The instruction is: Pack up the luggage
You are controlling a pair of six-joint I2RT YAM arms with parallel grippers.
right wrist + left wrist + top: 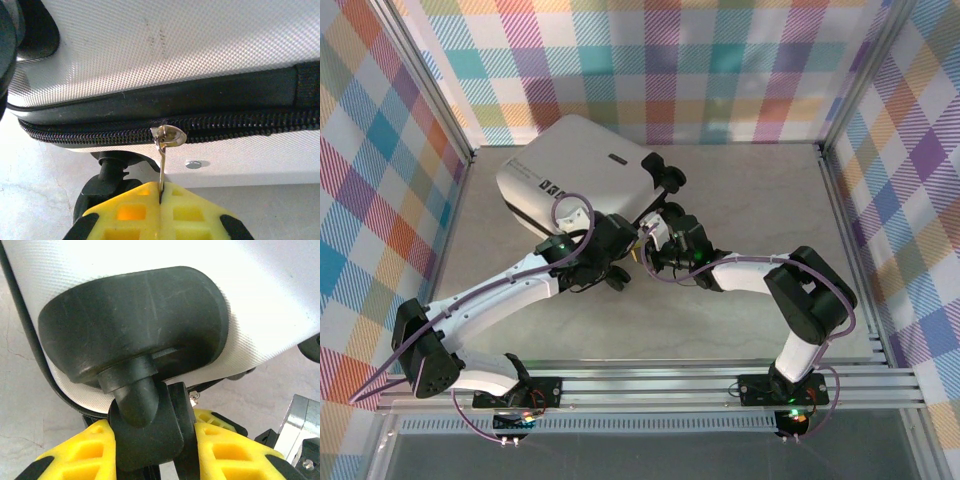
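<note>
Overhead, the white luggage (575,165) lies closed far-left on the table (740,330); left wrist: the left gripper (152,452) clamps its black wheel (145,415); right wrist: the right gripper (161,200) pinches the zipper pull (162,167) (dark scuffs mark the shell).

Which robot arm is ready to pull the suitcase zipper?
The right. Its end effector pinches the zipper pull on the luggage; the left end effector grips a wheel, probably steadying it.
</note>
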